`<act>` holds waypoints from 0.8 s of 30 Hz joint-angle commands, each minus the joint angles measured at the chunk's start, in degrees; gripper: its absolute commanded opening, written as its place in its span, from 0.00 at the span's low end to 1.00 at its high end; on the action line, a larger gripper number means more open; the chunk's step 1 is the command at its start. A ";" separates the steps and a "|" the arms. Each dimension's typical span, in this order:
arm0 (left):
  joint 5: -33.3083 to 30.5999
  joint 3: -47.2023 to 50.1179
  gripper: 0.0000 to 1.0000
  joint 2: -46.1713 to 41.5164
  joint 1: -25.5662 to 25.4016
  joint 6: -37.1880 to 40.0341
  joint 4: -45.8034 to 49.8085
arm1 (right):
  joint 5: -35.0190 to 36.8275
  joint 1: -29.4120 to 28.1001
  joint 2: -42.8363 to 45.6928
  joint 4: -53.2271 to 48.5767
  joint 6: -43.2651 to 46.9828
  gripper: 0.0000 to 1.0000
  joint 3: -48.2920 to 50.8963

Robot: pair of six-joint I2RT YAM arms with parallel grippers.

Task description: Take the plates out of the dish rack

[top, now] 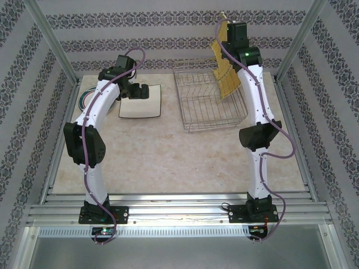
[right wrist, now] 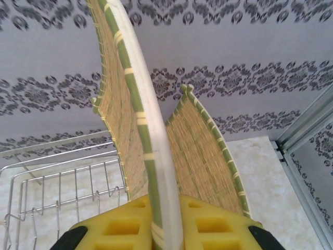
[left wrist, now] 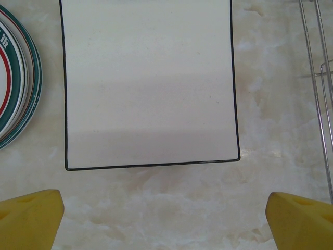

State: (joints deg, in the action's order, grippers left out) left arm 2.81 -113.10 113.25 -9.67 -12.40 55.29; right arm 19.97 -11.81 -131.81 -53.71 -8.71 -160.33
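We see the right end effector (right wrist: 166, 224) clamped on the rim of the woven plate (right wrist: 117, 120), held upright above the dish rack (top: 216, 126). We judge the plate light, stiff and rough-textured, so an edge grip suits it. The left end effector (left wrist: 166, 219) stands apart over the white square plate (left wrist: 151, 83) on the bench (left wrist: 270, 104).
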 commanded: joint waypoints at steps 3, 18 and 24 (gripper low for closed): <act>-0.44 -0.63 1.00 -0.12 0.07 0.10 -0.97 | 1.51 -1.24 5.79 3.55 1.70 0.00 -1.08; -1.24 -0.72 1.00 -0.03 -0.47 0.63 -0.38 | -23.32 -1.03 18.26 5.84 -9.07 0.00 15.10; -1.82 1.40 1.00 -1.24 -0.67 0.45 -1.64 | -41.77 2.73 31.57 27.97 -21.14 0.00 46.62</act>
State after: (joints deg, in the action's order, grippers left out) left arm 2.35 -112.95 113.25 -9.78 -12.38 54.81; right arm -8.71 -11.18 -106.04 -43.11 -20.60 -123.31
